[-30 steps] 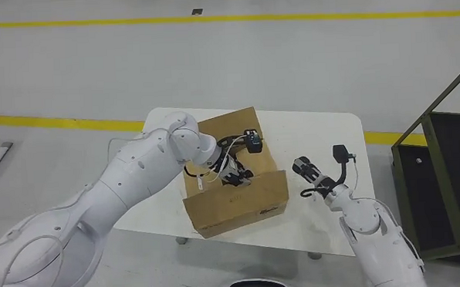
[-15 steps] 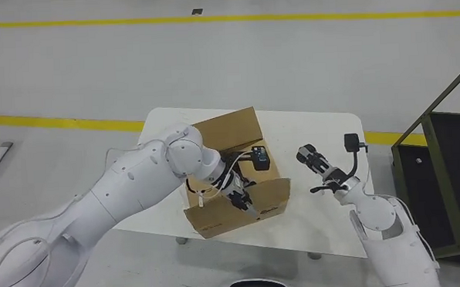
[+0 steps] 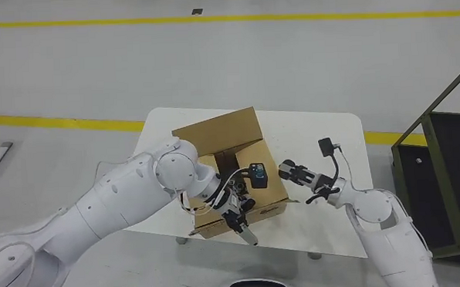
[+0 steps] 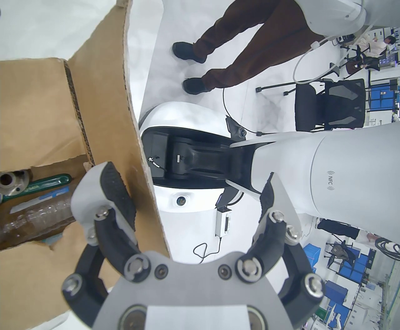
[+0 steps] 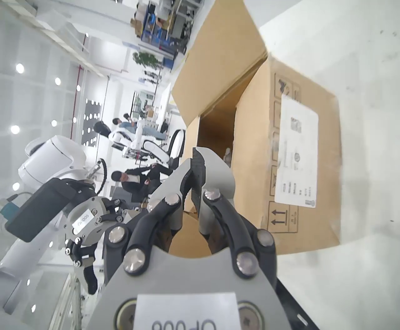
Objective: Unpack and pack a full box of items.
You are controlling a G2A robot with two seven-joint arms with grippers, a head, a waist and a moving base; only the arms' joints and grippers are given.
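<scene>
Inside the cardboard box (image 3: 267,200) on the table (image 3: 322,132), the left wrist view reveals a clear plastic bottle (image 4: 34,212) and a green-handled tool (image 4: 50,182). The left gripper (image 4: 190,178) gapes at the box's near wall. The right gripper (image 5: 198,162), fingers together, has moved nearer the box's side.

A brown cardboard box (image 3: 219,133) sits open on a white worktop (image 3: 322,132), its far flap standing up. The left arm's pincer (image 3: 241,226) is at the box's near wall. The right arm's pincer (image 3: 284,170) is at the box's right edge.
</scene>
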